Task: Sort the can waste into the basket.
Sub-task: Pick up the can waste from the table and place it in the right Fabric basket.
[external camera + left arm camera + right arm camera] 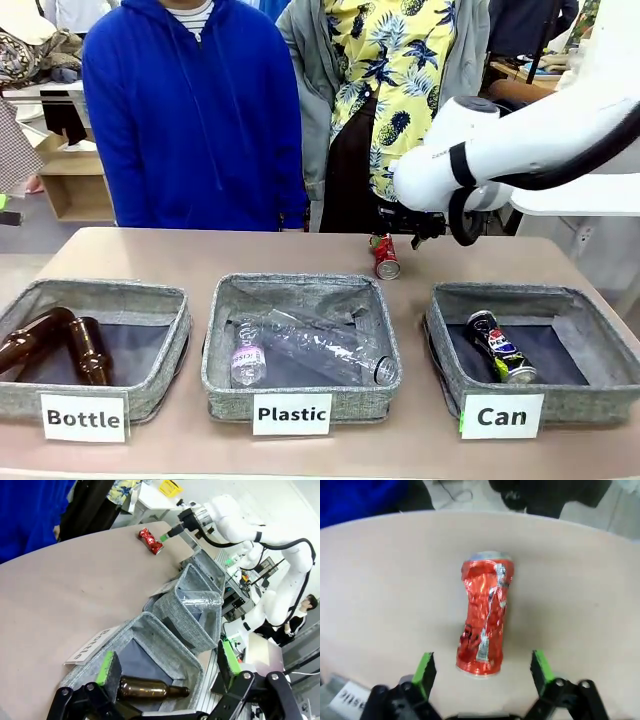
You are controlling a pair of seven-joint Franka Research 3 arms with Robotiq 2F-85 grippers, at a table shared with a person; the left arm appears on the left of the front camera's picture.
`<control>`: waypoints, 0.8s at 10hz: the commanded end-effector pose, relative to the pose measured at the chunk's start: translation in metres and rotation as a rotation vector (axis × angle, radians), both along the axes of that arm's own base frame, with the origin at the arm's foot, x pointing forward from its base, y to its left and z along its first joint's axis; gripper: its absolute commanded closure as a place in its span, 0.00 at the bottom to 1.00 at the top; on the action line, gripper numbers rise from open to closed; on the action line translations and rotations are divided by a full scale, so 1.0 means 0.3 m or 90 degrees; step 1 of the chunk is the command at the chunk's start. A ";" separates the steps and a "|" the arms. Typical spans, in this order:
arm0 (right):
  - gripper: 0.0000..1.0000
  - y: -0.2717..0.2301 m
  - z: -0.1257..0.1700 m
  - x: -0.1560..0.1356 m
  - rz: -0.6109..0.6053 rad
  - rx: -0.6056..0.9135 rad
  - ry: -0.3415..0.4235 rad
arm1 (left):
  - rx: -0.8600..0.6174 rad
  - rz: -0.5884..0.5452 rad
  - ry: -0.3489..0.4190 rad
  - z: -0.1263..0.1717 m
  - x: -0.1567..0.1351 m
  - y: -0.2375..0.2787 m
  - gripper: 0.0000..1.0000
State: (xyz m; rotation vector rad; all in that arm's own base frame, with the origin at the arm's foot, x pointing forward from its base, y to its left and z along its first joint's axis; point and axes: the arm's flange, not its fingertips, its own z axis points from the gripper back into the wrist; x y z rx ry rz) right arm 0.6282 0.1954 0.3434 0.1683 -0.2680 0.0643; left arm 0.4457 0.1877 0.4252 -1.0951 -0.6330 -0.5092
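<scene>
We have 1 black can (500, 349) in the Can basket (455, 355). Our right tool (482, 672), released, frames the crushed red can (484, 618) on the tabletop (200, 255); next we should lower and clench.

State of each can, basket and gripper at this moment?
red can: crushed, lying on the table, not gripped
black can: lying in the Can basket
right gripper: open, fingers either side of the red can
left gripper: open, off to the side of the Bottle basket
</scene>
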 end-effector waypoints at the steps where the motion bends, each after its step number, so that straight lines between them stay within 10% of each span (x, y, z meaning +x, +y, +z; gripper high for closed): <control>1: 0.00 0.082 -0.016 0.130 -0.017 -0.029 0.047 | 0.005 0.000 -0.012 0.003 -0.011 -0.003 0.00; 6: 0.10 0.107 -0.069 0.178 -0.063 -0.064 0.095 | 0.005 0.000 -0.012 0.003 -0.011 -0.003 0.00; 7: 0.60 0.111 -0.074 0.179 -0.061 -0.063 0.110 | 0.005 0.000 -0.012 0.003 -0.011 -0.003 0.00; 8: 0.70 0.104 -0.083 0.185 -0.077 -0.085 0.111 | 0.005 0.000 -0.012 0.003 -0.011 -0.003 0.00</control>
